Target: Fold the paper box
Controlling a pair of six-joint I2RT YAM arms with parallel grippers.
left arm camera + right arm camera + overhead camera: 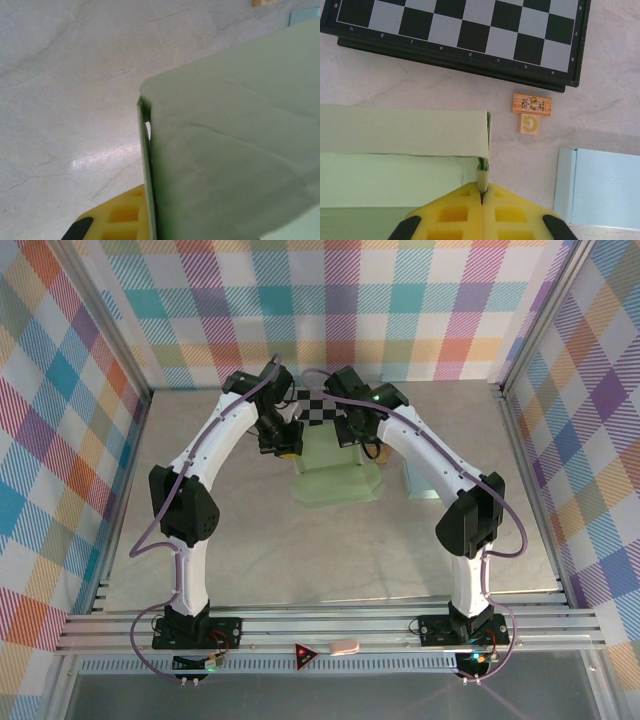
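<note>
Right gripper pinches paper box's corner edge, left gripper its other side; chessboard close behind.

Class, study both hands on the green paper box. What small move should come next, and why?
Probably the right hand should nudge its pinched corner flap inward, toward the box's middle. Both hands are shut on thin edges of the green paper box; the left hand holds another wall, whose fold gapes slightly, so folding looks unfinished.

White arms, black joints, purple cables, yellow claws
</note>
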